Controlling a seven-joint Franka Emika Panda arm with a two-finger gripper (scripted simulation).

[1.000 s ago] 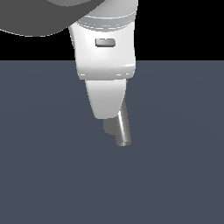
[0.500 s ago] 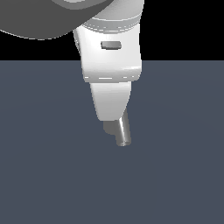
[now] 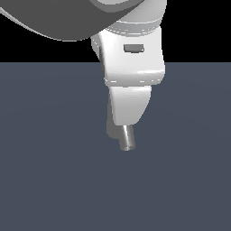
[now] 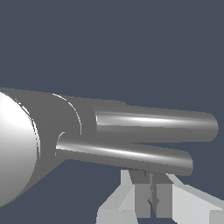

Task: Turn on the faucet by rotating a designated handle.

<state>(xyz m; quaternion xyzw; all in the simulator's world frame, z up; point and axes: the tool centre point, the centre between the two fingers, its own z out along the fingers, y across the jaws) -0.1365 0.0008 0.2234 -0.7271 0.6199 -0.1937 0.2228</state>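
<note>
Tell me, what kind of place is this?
Likely a bare computer-simulated test scene, not a real room: a featureless blue-grey floor under flat black, a smooth white robot arm, and a lone grey faucet with no sink around it.

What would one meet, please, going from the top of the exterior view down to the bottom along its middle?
Dark grey robot arm link → white robot wrist housing → grey tube end of the faucet → bare grey floor.
</note>
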